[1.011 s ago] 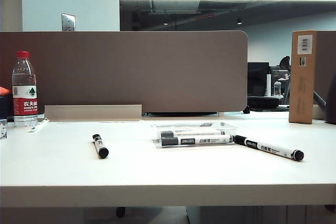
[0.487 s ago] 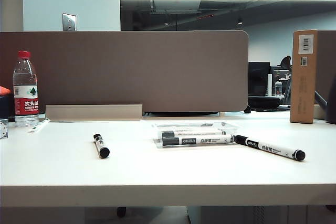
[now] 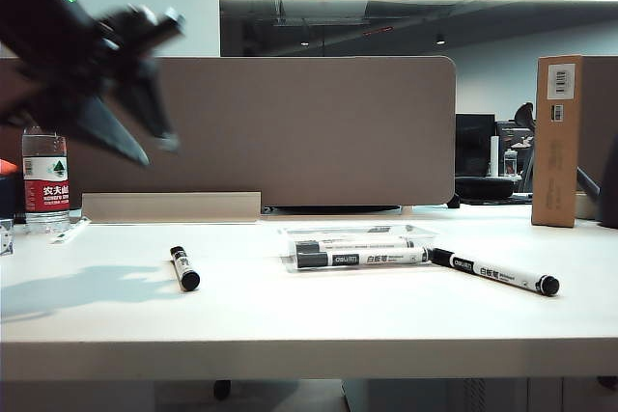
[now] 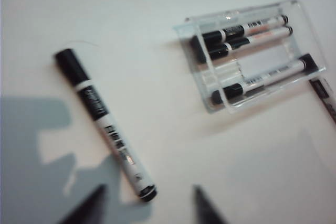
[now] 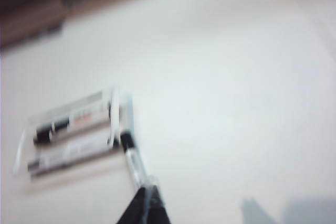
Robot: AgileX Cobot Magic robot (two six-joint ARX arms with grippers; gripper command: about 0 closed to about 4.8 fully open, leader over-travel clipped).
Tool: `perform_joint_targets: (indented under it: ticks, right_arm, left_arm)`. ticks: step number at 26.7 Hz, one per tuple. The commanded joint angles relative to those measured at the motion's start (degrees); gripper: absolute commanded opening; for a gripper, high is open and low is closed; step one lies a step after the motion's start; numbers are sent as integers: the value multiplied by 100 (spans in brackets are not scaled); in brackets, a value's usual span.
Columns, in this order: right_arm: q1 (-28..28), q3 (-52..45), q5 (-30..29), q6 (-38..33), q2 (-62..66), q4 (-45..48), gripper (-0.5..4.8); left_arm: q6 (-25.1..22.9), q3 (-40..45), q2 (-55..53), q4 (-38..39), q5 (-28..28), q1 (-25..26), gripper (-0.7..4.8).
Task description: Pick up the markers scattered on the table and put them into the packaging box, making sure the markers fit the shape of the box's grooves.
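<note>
Your left gripper (image 4: 147,203), fingers apart, hovers over the loose marker (image 4: 105,123) to grab it; right gripper (image 5: 144,208), pinched together, empty, near packaging box (image 5: 113,116).

My right tool (image 5: 144,208) is at six o'clock, its dark tips pressed together. Just past the tips a marker (image 5: 132,160) lies on the white surface (image 5: 226,87). At nine o'clock I see the clear packaging box (image 5: 73,132) with markers inside, all blurry.
</note>
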State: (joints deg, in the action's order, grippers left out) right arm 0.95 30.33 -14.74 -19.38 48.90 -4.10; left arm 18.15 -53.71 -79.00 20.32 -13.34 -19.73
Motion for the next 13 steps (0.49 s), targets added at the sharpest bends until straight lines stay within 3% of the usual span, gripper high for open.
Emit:
perform_joint_targets:
  ticks: [1, 2, 4, 6, 8, 13]
  right_arm:
    - [-177, 1189, -621, 1099, 1279, -1445, -2]
    - [-282, 1611, -588, 1478, 1733, -1956, 16]
    - [-431, 2262, -525, 2059, 2439, -2656, 105]
    - [-597, 2959, -461, 2371, 3176, -3307, 274]
    - [-734, 3580, -470, 2441, 3858, -3733, 392]
    - [-1025, 4478, -367, 2656, 4996, -4111, 410]
  left_arm:
    - [-173, -345, -516, 398, -514, 17, 394]
    - [-175, -442, -678, 442, -481, 17, 406]
    - [-175, -575, -885, 474, -380, 17, 406]
    - [-190, -710, -1051, 557, -273, 17, 406]
    - [-188, -785, -1152, 568, -92, 28, 405]
    - [-162, -793, -1261, 179, -216, 26, 402]
